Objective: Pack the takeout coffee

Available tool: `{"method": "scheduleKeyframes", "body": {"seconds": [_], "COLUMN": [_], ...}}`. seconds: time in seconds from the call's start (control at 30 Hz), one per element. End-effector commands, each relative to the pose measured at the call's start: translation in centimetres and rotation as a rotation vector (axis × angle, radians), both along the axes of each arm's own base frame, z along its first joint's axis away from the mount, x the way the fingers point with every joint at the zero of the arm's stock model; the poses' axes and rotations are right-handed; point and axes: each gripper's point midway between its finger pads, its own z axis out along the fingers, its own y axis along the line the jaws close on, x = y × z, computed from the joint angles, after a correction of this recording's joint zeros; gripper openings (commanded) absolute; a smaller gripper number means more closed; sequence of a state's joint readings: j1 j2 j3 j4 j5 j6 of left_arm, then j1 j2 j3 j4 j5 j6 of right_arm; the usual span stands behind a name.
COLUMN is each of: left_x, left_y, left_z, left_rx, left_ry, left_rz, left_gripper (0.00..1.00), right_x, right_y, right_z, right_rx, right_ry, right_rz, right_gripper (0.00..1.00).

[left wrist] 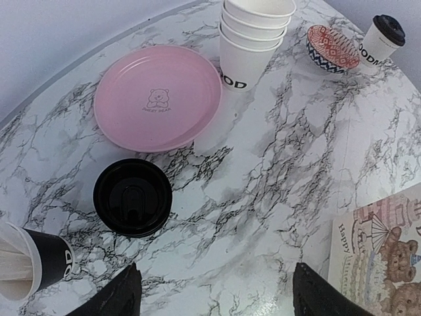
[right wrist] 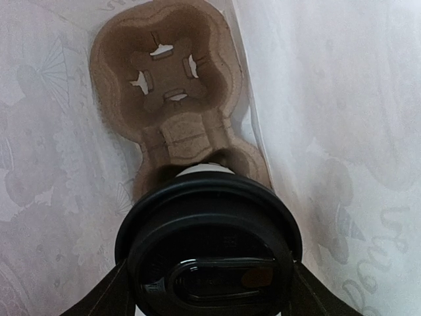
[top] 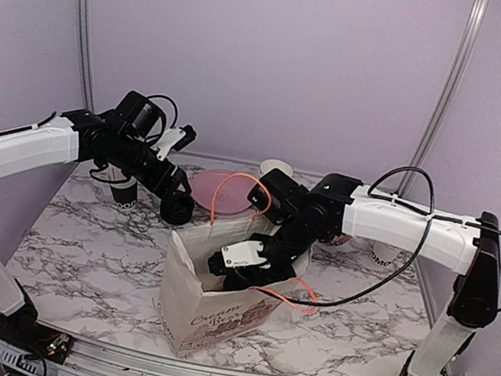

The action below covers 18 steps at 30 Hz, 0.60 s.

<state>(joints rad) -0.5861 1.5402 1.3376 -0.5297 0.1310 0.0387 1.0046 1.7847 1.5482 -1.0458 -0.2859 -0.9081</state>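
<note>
Top view: right gripper (top: 244,261) sunk in open paper bag (top: 201,319), loading; left wrist: left gripper (left wrist: 214,299) spread, hovering short of stack of black lids on the table, I judge lining up; right wrist: pincer pinching lidded cup (right wrist: 209,243) over carrier (right wrist: 164,85) slot, to seat it

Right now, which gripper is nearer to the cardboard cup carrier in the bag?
Right. The right gripper is inside the paper bag just above the carrier, holding a lidded coffee; the left gripper hangs outside it.
</note>
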Motion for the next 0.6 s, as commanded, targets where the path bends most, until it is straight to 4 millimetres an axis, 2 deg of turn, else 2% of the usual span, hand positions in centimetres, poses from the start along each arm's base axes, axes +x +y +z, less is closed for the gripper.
{"method": "scheduleKeyframes", "body": {"seconds": [0.0,0.1,0.17,0.27,0.47,0.57], "left_x": [-1.6,-1.9,-2.0,-2.3,-3.1,-3.6], "left_y": [-0.9,-1.3,-1.3,-1.2,-1.0,-1.0], "left_z": [4.5,6.2,6.9,7.1,7.8,9.1], "left_rx": [-0.105,-0.143,-0.153,-0.159,-0.175,-0.195], "left_ry": [-0.045,-0.068,-0.084,-0.084,-0.088,-0.106], "left_rz": [-0.087,-0.108,-0.110,-0.113,-0.128,-0.145], "left_gripper": [0.80,0.81,0.81,0.81,0.83,0.85], "right_x": [1.4,1.6,1.4,0.9,0.2,-0.1], "right_y": [-0.4,0.0,0.5,1.0,1.7,1.7], "right_z": [-3.8,-4.1,-3.9,-2.7,2.0,3.2], "right_rx": [-0.110,-0.127,-0.121,-0.101,-0.008,-0.005], "right_ry": [-0.102,-0.190,-0.187,-0.153,-0.048,-0.014], "right_rz": [-0.078,-0.078,-0.073,-0.051,-0.006,0.012], "right_gripper": [0.38,0.41,0.42,0.44,0.71,0.81]}}
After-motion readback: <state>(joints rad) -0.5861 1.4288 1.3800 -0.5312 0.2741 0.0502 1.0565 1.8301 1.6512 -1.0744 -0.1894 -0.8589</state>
